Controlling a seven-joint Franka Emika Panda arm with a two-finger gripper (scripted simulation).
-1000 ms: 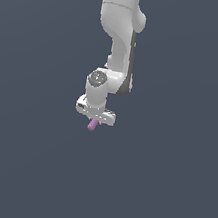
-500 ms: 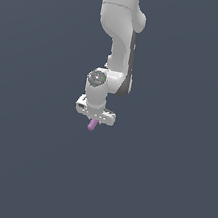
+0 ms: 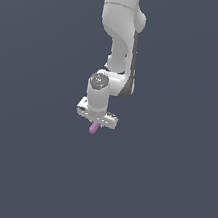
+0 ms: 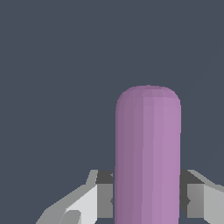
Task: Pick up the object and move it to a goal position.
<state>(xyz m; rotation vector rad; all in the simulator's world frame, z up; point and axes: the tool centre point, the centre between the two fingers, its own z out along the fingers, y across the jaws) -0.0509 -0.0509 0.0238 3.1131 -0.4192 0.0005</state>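
Observation:
The object, a short pink-purple rod [image 3: 94,127] with a rounded end, hangs below the white arm in the exterior view. My gripper [image 3: 95,124] is shut on the object's upper part, so only the lower end pokes out beneath the white hand. In the wrist view the rod [image 4: 148,153] fills the middle of the picture, and a grey fingertip [image 4: 100,192] presses against each of its sides. The gripper [image 4: 148,194] holds it close to the plain ground.
Nothing but a flat dark grey-blue ground shows around the arm [image 3: 118,36] in both views. No goal marker is visible.

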